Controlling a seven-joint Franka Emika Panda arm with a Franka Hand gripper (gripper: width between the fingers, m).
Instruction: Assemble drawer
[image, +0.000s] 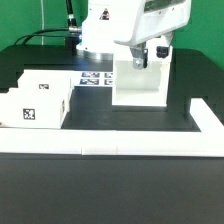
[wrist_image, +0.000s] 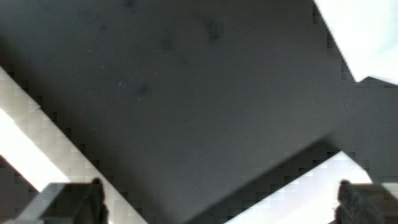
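Gripper (image: 140, 61) hangs upper centre of the exterior view, just above an upright white drawer part (image: 140, 90). Tagged drawer pieces (image: 35, 106) sit at middle left. Fingers (wrist_image: 71, 205) are spread wide and hold nothing, with black table (wrist_image: 178, 110) beneath. Likely step: approach to grasp. Next move: descend, straddle a wall, close.

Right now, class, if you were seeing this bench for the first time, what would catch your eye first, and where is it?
The big white housing stands right of centre in the exterior view, stark against the black table. The gripper hangs open at its top edge. At the exterior view's left, the two small tagged trays sit close together.
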